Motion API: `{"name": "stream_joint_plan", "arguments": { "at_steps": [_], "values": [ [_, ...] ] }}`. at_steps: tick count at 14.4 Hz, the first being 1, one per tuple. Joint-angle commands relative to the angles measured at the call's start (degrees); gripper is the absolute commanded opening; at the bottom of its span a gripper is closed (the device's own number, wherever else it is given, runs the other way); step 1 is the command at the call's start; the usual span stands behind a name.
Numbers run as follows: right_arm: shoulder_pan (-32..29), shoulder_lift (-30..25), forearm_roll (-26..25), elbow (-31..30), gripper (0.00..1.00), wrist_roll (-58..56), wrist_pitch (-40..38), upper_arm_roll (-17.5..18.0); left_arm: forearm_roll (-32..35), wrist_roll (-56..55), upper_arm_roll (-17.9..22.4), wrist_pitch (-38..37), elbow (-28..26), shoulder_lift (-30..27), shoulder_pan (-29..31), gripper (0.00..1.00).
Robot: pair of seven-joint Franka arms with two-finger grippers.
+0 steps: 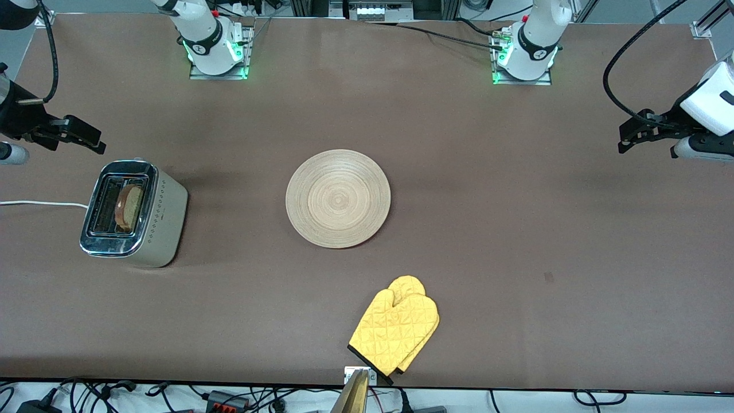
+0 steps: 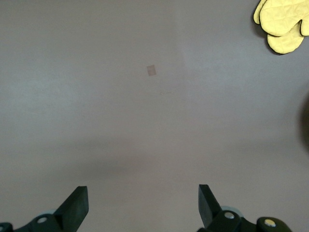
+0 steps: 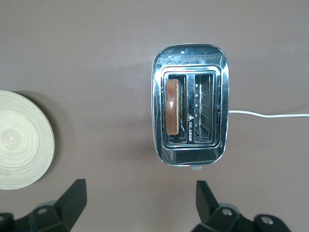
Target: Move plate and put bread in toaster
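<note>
Closest to my front camera I have a yellow oven mitt (image 1: 395, 328) lying flat by the table (image 1: 516, 229) edge. Farther up, mid-table, sits the plate (image 1: 338, 198), bare. Toward the right arm's end stands the toaster (image 1: 135, 213), its white cord (image 1: 40, 203) trailing off the table edge; the bread (image 1: 130, 207) stands on edge in the slot nearer the plate, crust showing. My right gripper (image 1: 94, 143) hangs in the air beside the toaster, jaws spread wide with nothing between them. My left gripper (image 1: 628, 140) hovers over bare table at the left arm's end, jaws likewise apart and empty.
</note>
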Motion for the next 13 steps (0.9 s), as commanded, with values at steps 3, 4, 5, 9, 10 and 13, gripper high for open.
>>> {"name": "stream_joint_plan", "arguments": {
  "at_steps": [3, 4, 5, 9, 10, 13],
  "values": [
    [-0.35, 0.61, 0.26, 1.56, 1.0, 0.01, -1.14, 0.13, -0.68, -0.33, -0.18, -1.25, 2.27, 1.11, -0.02, 1.0],
    [-0.44, 0.7, 0.26, 1.56, 1.0, -0.07, -1.14, 0.13, -0.68, -0.33, -0.18, -1.25, 2.27, 1.11, -0.02, 1.0],
    [-0.44, 0.78, 0.26, 1.56, 1.0, -0.16, -1.14, 0.13, -0.68, -0.33, -0.18, -1.25, 2.27, 1.11, -0.02, 1.0],
    [-0.53, 1.4, 0.35, 1.74, 1.0, -0.25, -1.14, 0.04, -0.68, -0.33, -0.18, -1.25, 2.27, 1.11, -0.02, 1.0],
    [-0.53, 1.4, 0.35, 1.74, 1.0, -0.25, -1.14, 0.04, -0.68, -0.33, -0.18, -1.25, 2.27, 1.11, -0.02, 1.0],
    [-0.44, 1.4, 0.35, 1.74, 1.0, -0.16, -1.14, 0.04, -0.68, -0.33, -0.18, -1.25, 2.27, 1.11, -0.02, 1.0]
  ]
}}
